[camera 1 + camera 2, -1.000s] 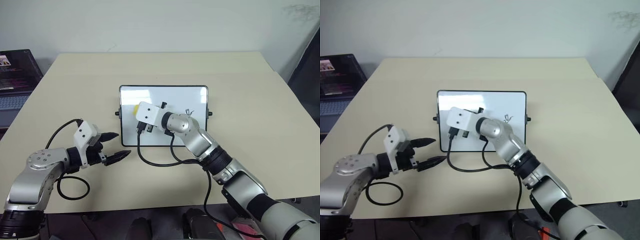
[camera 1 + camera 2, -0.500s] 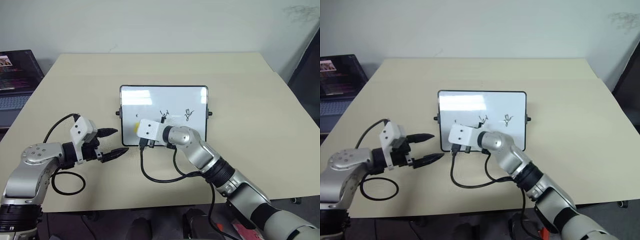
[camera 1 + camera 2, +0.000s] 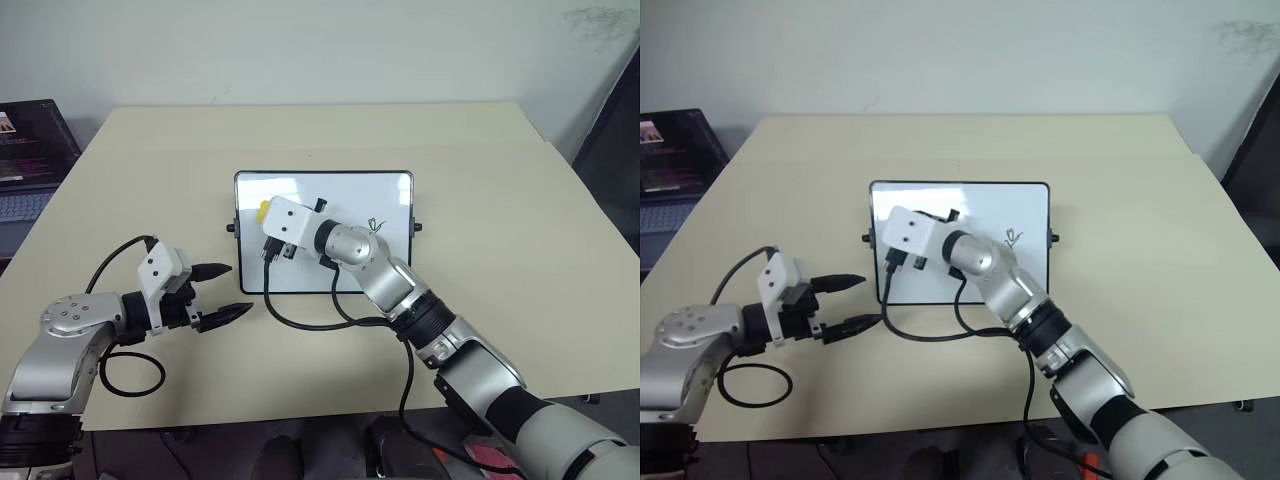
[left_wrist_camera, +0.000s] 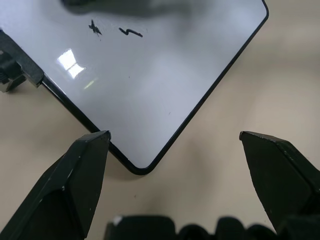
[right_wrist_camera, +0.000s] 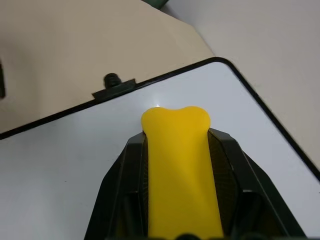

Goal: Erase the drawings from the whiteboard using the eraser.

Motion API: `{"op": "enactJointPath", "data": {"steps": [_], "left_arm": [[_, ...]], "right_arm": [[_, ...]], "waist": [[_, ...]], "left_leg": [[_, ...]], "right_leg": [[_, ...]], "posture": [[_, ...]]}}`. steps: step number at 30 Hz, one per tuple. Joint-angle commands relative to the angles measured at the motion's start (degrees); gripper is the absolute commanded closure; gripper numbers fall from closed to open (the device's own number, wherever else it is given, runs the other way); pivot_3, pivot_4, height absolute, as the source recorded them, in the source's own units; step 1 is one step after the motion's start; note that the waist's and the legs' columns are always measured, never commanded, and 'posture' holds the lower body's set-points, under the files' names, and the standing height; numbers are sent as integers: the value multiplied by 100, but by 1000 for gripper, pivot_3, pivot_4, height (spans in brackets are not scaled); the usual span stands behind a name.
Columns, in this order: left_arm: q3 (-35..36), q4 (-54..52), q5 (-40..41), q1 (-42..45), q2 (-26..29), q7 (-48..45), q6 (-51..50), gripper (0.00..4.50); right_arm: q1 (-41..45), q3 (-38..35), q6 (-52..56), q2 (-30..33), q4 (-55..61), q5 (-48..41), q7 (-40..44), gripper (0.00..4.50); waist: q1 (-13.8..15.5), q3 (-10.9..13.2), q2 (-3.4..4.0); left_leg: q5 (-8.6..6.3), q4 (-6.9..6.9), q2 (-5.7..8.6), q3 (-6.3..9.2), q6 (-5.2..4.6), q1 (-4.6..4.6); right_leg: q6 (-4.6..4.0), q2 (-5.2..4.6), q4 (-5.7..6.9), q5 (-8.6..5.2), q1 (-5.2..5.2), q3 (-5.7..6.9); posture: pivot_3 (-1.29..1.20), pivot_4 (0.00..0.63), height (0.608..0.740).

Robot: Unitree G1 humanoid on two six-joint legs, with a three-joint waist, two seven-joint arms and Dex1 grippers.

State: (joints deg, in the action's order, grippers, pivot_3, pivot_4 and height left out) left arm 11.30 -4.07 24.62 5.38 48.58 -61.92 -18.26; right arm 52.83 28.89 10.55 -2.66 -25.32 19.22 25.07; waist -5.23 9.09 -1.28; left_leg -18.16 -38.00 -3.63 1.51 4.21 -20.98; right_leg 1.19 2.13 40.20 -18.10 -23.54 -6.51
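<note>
The whiteboard (image 3: 340,198) lies flat in the middle of the table, black-framed, with a small knob (image 5: 114,80) on its side. My right gripper (image 3: 266,214) hovers over the board's left part, shut on the yellow eraser (image 5: 177,165). One of the drawings (image 3: 376,226) shows on the board's right half, clear of the arm. The left wrist view shows two scribbles (image 4: 94,27) beside a blurred dark shape. My left gripper (image 3: 228,290) is open just off the board's near left corner (image 4: 140,169), holding nothing.
A dark laptop (image 3: 25,150) stands at the far left edge. Black cables (image 3: 300,322) trail from both wrists across the tan table (image 3: 500,250), one looping near the front edge (image 3: 130,375). There is open table to the right of and behind the board.
Half a second ago my right gripper was low at the board's near left edge with the eraser; it has since gone back up over the board's left part. The left gripper has hardly moved.
</note>
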Motion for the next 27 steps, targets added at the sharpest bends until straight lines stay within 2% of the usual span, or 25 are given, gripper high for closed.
{"op": "enactJointPath", "data": {"steps": [1,7,15,27], "left_arm": [[79,-62,18,40,3,-23,115,0],[85,-31,20,84,6,-24,131,0],[54,-21,20,130,-4,-33,119,0],[60,-159,50,98,-58,29,24,0]], "right_arm": [[-83,93,198,44,57,38,294,3191],[-219,88,449,133,201,56,495,3191],[-140,-91,506,302,223,112,302,3191],[-1252,96,1081,1027,1021,219,618,3191]], "waist": [[4,0,0],[9,-1,-1],[24,-1,-1],[57,-4,-5]], "left_leg": [[0,0,0,1,0,0],[0,-7,1,3,0,5],[1,-13,3,2,0,6],[2,-20,8,18,0,19]], "right_leg": [[0,-1,0,0,0,0],[0,-1,15,0,2,2],[0,0,28,0,3,6],[1,0,26,-1,30,19]], "posture": [[0,150,740],[0,150,740],[0,150,740],[0,150,740]]}}
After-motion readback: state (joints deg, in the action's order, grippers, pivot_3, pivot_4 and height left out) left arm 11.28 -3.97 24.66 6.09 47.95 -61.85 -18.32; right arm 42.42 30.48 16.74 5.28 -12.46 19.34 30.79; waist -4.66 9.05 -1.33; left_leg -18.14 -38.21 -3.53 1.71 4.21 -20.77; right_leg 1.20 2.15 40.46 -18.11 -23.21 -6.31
